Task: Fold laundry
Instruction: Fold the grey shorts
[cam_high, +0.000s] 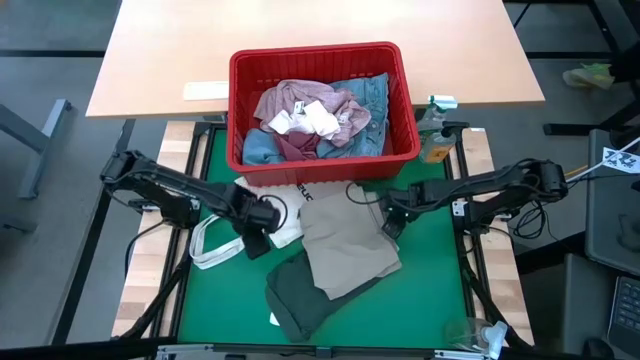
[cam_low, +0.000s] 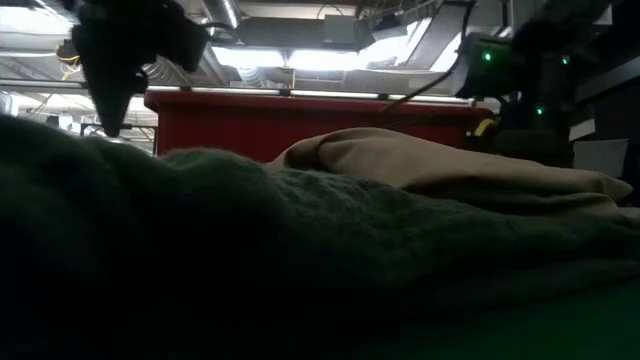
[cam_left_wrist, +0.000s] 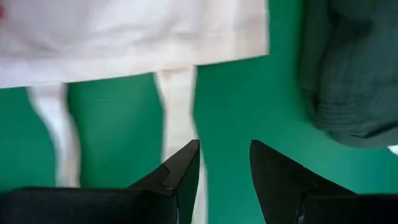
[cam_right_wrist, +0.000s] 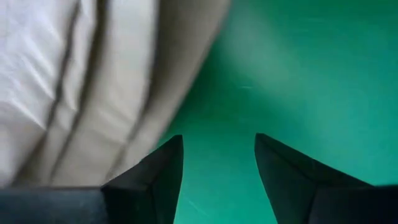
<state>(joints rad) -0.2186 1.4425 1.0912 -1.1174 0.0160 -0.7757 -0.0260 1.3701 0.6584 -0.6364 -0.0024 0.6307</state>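
Beige trousers (cam_high: 345, 245) lie fairly flat mid-mat, their near edge resting on a dark green top (cam_high: 300, 295). A mottled pink top (cam_high: 300, 110), light blue jeans (cam_high: 375, 95) and white socks (cam_high: 310, 120) are piled in the red basket (cam_high: 322, 165). My left gripper (cam_left_wrist: 224, 146) hangs open above the green mat, pointing down, beside the white tote bag (cam_high: 285, 225) and over its strap (cam_left_wrist: 177, 118). My right gripper (cam_right_wrist: 217, 140) is open over bare mat (cam_right_wrist: 292, 74) just right of the trousers' right edge (cam_right_wrist: 124, 93). Neither touches cloth.
The red basket stands at the mat's far edge. The tote bag's straps (cam_high: 215, 250) loop out toward the left. A bottle (cam_high: 437, 140) stands right of the basket, and clear plastic (cam_high: 475, 335) lies at the near right corner. Bare mat (cam_high: 435, 280) shows at the right.
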